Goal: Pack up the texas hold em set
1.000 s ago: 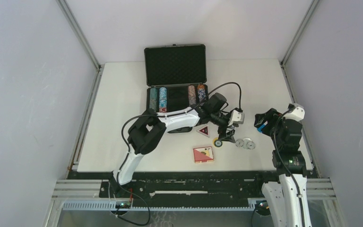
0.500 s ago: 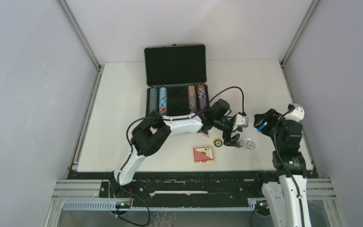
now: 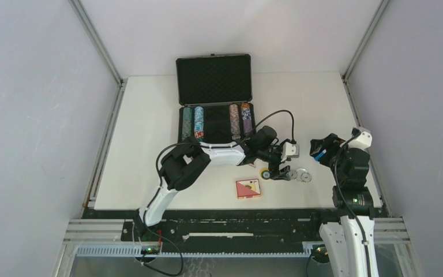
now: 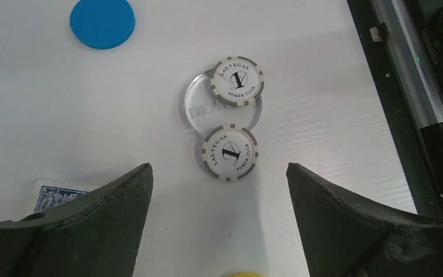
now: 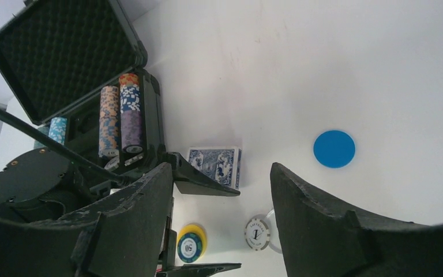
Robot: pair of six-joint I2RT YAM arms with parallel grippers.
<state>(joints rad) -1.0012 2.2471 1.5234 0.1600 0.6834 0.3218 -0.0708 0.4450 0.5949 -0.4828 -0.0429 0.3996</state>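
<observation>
Two loose pieces sit between the spread fingers of the left gripper (image 4: 218, 182): a grey chip (image 4: 229, 153) at the rim of a clear round button (image 4: 205, 112), and a second grey chip (image 4: 237, 81) overlapping that button. They lie on the worktop (image 3: 150, 115), near and right of the open briefcase (image 3: 214, 81), whose chip rows (image 3: 234, 115) are already stowed. The wide, empty stance suggests it is lining up a pick. A yellow chip (image 5: 190, 245), blue deck (image 5: 214, 165), red deck (image 3: 248, 188) and blue disc (image 4: 102, 22) wait unpacked nearby. The right gripper (image 5: 219, 173), fingers apart and holding nothing, hangs back at the right, probably leaving room.
</observation>
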